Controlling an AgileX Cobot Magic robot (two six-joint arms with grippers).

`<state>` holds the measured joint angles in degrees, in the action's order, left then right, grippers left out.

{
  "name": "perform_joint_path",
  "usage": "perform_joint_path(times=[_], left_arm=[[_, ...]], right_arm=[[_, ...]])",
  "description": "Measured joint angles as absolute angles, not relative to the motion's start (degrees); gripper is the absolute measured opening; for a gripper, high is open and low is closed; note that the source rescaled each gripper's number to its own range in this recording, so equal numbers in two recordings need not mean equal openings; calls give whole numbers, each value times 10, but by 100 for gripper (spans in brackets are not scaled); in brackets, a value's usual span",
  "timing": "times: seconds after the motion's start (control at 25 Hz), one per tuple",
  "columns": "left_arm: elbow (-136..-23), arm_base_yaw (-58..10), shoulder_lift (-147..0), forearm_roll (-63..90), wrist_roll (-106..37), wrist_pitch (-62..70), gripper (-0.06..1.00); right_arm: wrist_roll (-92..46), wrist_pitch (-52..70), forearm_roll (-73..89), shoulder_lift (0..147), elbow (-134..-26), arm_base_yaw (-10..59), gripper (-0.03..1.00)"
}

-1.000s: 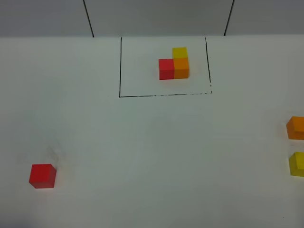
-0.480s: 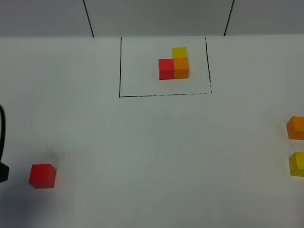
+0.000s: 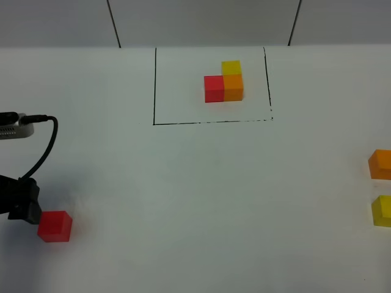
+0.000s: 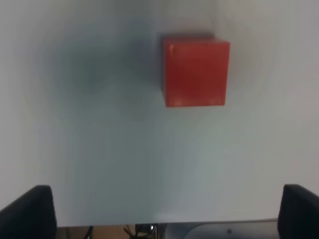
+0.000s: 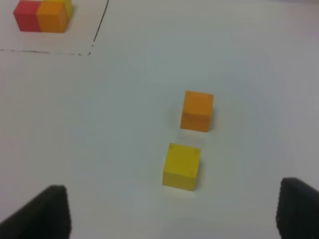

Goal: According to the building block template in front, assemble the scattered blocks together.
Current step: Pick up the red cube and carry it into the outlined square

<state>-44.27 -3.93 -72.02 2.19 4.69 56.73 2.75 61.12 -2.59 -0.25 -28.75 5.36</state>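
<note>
The building block template (image 3: 223,82), an L of red, orange and yellow cubes, sits inside a black drawn rectangle at the back. Of the scattered blocks, the red cube (image 3: 55,226) lies at the front left. My left arm (image 3: 18,206) has come in from the left edge right beside it. In the left wrist view the red cube (image 4: 195,72) lies ahead of my open left gripper (image 4: 164,214), outside the fingers. The orange cube (image 3: 380,163) and yellow cube (image 3: 382,210) lie at the right edge. In the right wrist view the orange cube (image 5: 198,110) and yellow cube (image 5: 182,167) lie ahead of my open right gripper (image 5: 172,211).
A black cable (image 3: 43,149) loops from the left arm above the table. The white table (image 3: 201,183) runs bare between the rectangle's front line (image 3: 211,122) and the loose cubes. A grey wall (image 3: 201,21) closes the back.
My left arm has come into the exterior view from the left edge and now stands beside the red cube. No cube has moved.
</note>
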Motion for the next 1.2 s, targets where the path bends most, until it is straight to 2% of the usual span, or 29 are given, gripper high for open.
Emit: perform_joint_path(times=[0.64,1.2], left_arm=[[-447,-39,-686,28,53,524,94],[-447,-49,-785,72,51,483,94]], right_arm=[[28,611,-26,-3,-287,54,70],[28,611,-26,-3,-287,54,70]])
